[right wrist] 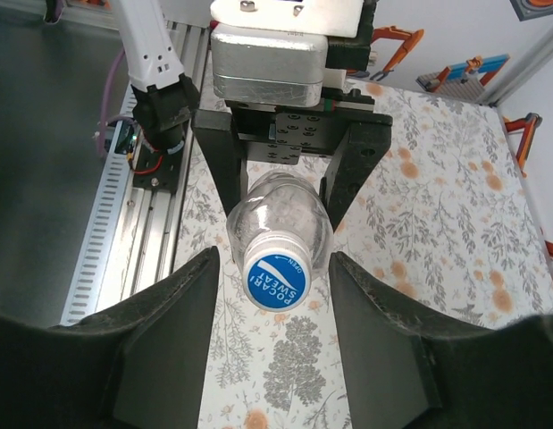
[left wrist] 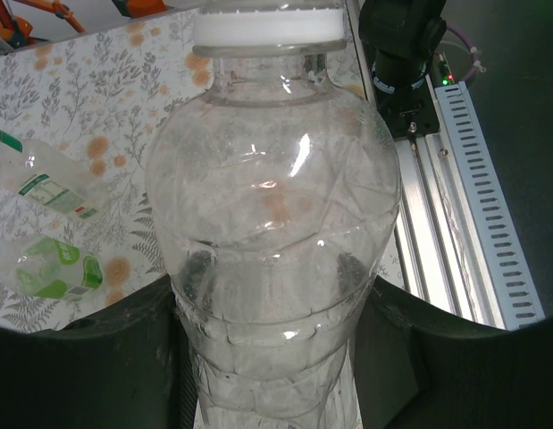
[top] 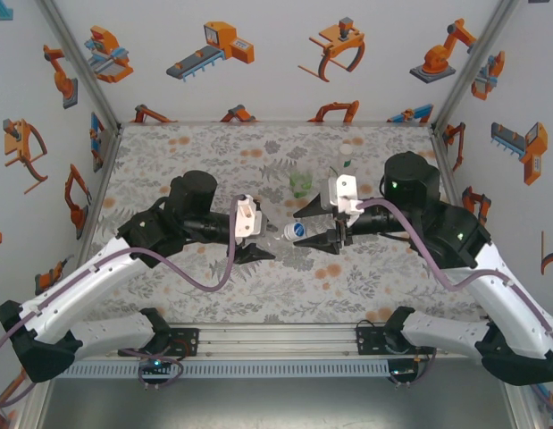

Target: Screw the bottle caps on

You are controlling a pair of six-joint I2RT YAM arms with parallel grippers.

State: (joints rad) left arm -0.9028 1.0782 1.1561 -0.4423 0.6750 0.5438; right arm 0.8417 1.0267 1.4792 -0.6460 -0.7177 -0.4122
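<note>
A short clear bottle [left wrist: 272, 206] lies level above the table, my left gripper [left wrist: 274, 308] shut on its lower body. Its cap [right wrist: 278, 274], white-sided with a blue printed top, sits on the neck and points at my right gripper [right wrist: 274, 299]. That gripper is open, one finger on each side of the cap with a gap on both sides. From above, the left gripper [top: 256, 248] and right gripper [top: 323, 239] face each other with the cap [top: 296, 231] between them. The green-tinted bottle [top: 301, 184] and the taller green-banded bottle [top: 346, 157] stand behind.
The aluminium rail [top: 276, 338] with both arm bases runs along the near edge. Patterned walls close in the left, right and back sides. Both other bottles, the banded bottle [left wrist: 39, 183] and green bottle [left wrist: 48, 268], stand close behind the grippers.
</note>
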